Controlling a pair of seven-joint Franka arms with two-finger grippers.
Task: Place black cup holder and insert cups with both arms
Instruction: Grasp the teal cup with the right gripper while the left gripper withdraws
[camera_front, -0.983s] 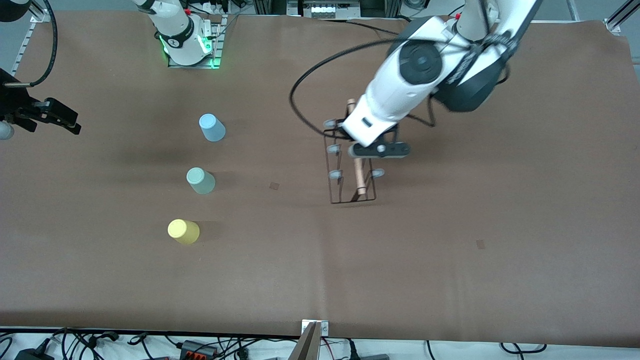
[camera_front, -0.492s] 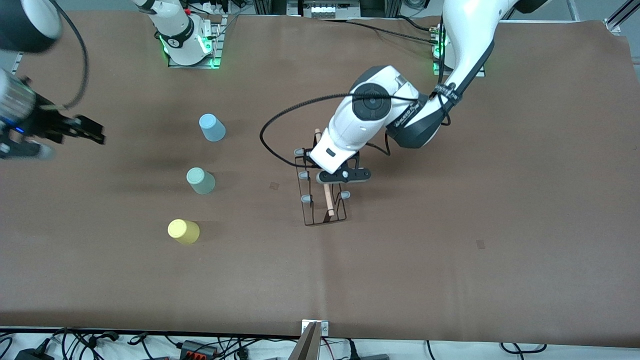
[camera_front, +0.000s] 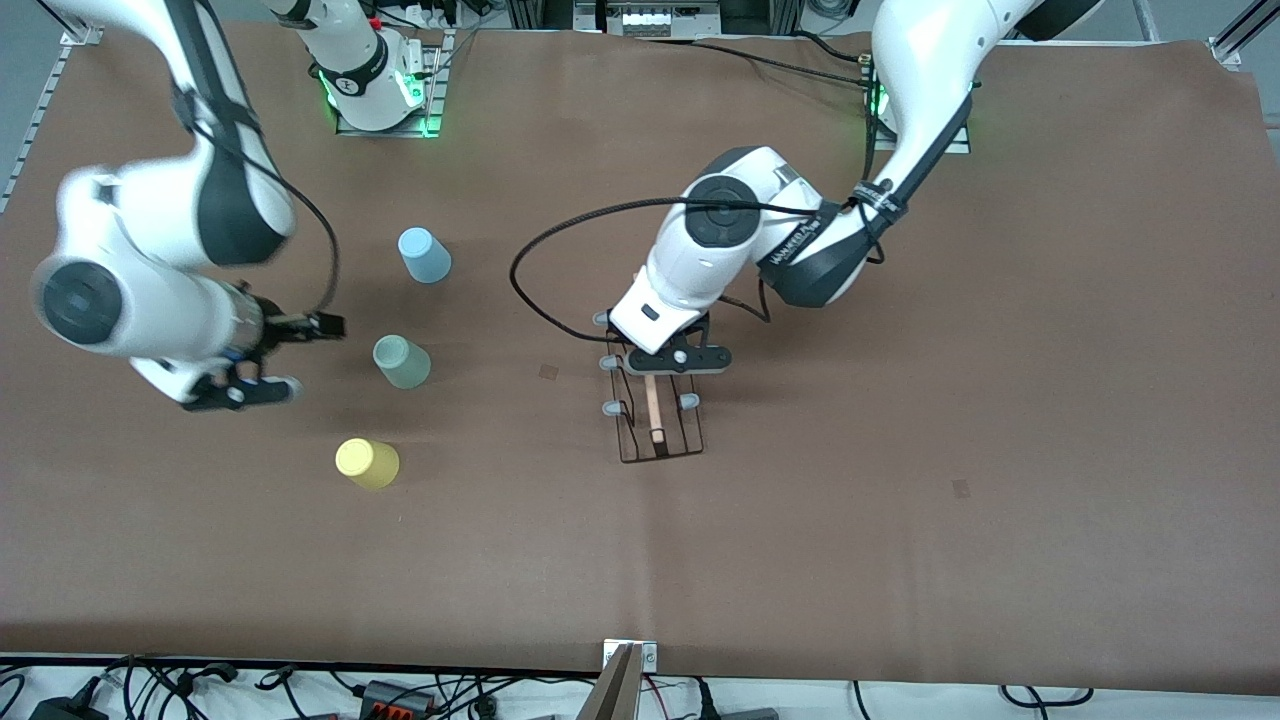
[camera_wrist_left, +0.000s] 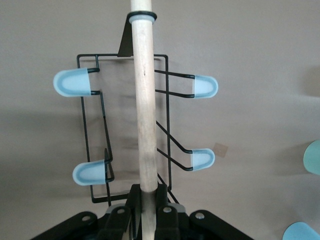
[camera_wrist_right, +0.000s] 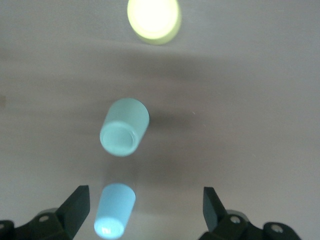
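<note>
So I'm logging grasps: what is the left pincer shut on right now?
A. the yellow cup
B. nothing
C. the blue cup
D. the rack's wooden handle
D: the left pincer clamps the wooden handle of the rack; all three cups stand apart from it.

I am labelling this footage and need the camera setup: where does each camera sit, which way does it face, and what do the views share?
Front view: high across the table, facing both arms' bases; shows both arms, the black cup holder and three cups.
Left wrist view: on the left arm's wrist, looking down the wooden handle clamped in the left end effector.
Right wrist view: on the right arm's wrist, looking past the open right end effector at the cups.
Shared: the pale green cup appears in the front and right wrist views.
</note>
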